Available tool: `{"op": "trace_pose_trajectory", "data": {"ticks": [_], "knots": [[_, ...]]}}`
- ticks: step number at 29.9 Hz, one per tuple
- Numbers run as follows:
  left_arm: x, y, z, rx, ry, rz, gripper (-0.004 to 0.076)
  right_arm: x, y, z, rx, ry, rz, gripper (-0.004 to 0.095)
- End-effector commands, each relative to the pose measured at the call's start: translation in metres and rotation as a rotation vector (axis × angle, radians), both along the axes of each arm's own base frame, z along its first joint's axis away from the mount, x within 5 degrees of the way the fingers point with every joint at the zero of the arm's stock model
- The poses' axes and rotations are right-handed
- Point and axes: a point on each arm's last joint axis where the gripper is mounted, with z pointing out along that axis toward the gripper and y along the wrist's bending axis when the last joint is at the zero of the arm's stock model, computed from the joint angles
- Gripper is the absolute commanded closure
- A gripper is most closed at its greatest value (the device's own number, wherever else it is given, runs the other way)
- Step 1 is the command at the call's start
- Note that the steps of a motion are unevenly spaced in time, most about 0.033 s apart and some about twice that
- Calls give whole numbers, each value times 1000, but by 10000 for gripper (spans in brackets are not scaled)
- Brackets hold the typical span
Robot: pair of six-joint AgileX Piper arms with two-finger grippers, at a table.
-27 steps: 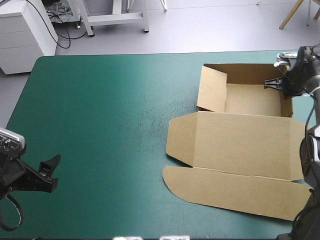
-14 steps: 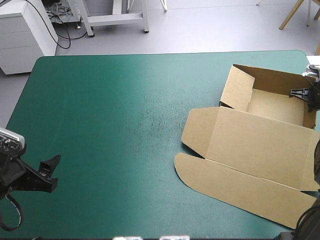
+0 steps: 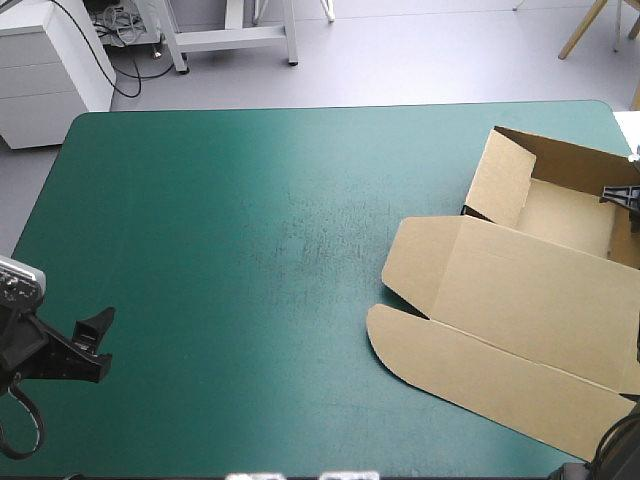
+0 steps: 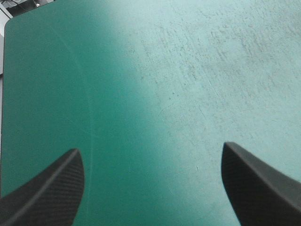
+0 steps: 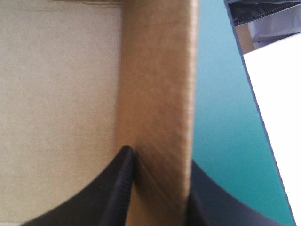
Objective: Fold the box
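- Your right gripper (image 5: 157, 162) is letting go of the box's right wall.
- Box sits right side, tray open, lid flat.
- Your left gripper (image 4: 150, 155) spread, near-left over teal-green cover (image 3: 220, 230), well apart from box.

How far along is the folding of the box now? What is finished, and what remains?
Done: the box has its far walls raised, forming an open tray. Now: the right jaws are opening around the right wall, near the table's right edge. The left jaws stand open over the cover, far from the box. Left: the lid and its rounded front flap lie flat, not yet folded.
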Motion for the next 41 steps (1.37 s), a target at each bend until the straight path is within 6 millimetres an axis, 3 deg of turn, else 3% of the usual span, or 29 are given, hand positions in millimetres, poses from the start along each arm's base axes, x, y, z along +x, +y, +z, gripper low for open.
{"op": "trace_pose_trajectory", "data": {"ticks": [1,4,9,15,20,29,34,38,41], "knots": [[-3,2,2,12,23,14,161,-7,-1,37,-65,-125,5,337],[-3,2,2,12,23,14,161,-8,1,49,-78,-183,6,243],[-2,3,3,15,8,16,161,-23,10,93,-141,-327,10,247],[0,5,6,29,-32,37,161,-49,38,150,-88,-531,52,247],[3,10,9,47,-76,91,161,-66,78,180,-44,-616,157,247],[6,15,15,72,-154,135,161,-88,190,219,12,-745,460,323],[6,19,17,88,-172,172,161,-115,242,233,7,-780,637,336],[-1,22,17,44,-203,192,161,-146,273,243,33,-802,755,361],[-9,25,13,15,-254,201,162,-172,285,244,17,-826,821,387]]}}
